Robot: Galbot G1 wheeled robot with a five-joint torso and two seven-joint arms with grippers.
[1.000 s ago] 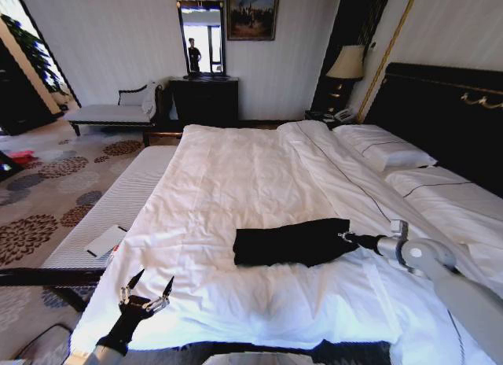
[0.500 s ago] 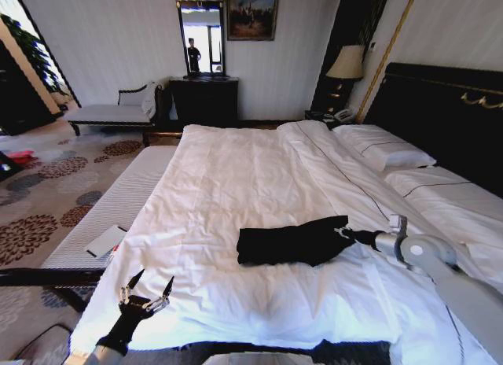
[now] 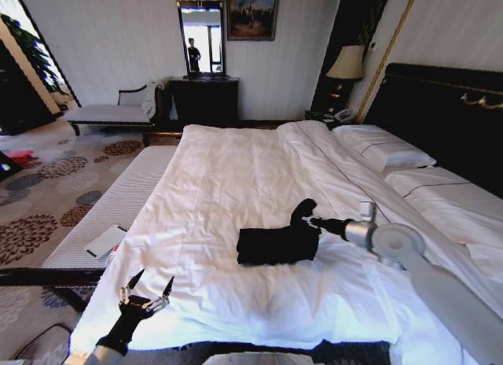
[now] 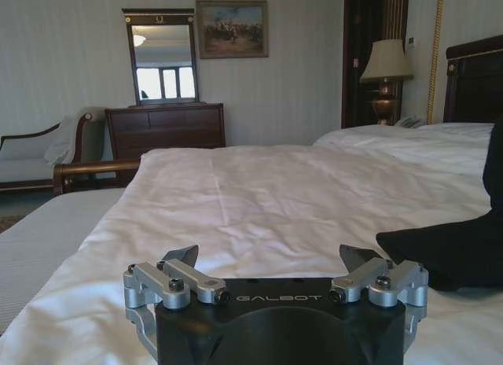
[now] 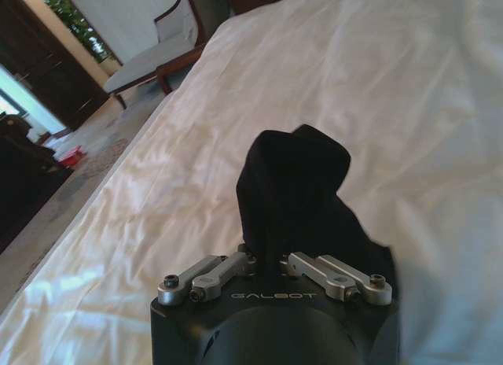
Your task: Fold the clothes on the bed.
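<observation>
The black T-shirt (image 3: 275,243) lies partly folded mid-bed (image 3: 228,184) on the white duvet. The right end effector (image 3: 308,221) is clamped on one end of the fabric, lifted off the duvet, apparently to carry it over the rest. The left end effector (image 3: 146,293) waits spread wide and empty at the foot edge.

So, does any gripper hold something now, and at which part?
The right gripper is shut on the black T-shirt, pinching its lifted right end. The left gripper is open, holding nothing.
</observation>
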